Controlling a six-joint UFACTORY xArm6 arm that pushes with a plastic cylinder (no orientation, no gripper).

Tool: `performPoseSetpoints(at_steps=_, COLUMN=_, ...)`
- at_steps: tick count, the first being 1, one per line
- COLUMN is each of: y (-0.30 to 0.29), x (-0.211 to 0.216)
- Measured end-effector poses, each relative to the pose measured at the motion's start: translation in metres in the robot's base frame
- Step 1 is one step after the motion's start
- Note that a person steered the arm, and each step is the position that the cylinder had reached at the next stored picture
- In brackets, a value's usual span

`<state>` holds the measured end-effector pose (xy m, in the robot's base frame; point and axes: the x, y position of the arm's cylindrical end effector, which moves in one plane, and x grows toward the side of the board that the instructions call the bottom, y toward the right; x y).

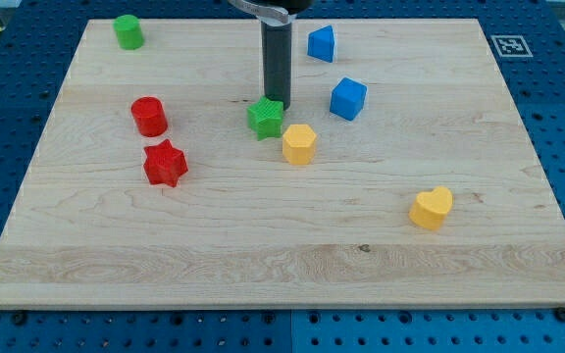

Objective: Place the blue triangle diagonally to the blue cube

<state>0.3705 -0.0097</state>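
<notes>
The blue triangle [322, 43] stands near the view's top, right of centre. The blue cube [347, 98] sits just below it and a little to its right, with a small gap between them. My tip [278, 102] is on the board left of the blue cube and below-left of the blue triangle, touching neither. It stands right behind the green star [266, 118], at that block's upper edge.
A yellow hexagon [299, 143] lies just below-right of the green star. A red cylinder [149, 116] and a red star [165, 163] are at the left, a green cylinder [128, 31] at the top left, a yellow heart [431, 208] at the lower right.
</notes>
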Motion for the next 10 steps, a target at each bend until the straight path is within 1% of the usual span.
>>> performPoseSetpoints(at_steps=1, y=-0.001, x=-0.038)
performPoseSetpoints(at_steps=2, y=0.042, x=-0.069)
performPoseSetpoints(at_steps=3, y=0.100, x=-0.065)
performPoseSetpoints(at_steps=4, y=0.109, x=-0.032)
performPoseSetpoints(at_steps=5, y=0.100, x=-0.008)
performPoseSetpoints(at_steps=7, y=0.070, x=0.002)
performPoseSetpoints(at_steps=8, y=0.054, x=-0.016)
performPoseSetpoints(at_steps=9, y=0.016, x=-0.069)
performPoseSetpoints(at_steps=10, y=-0.006, x=-0.128)
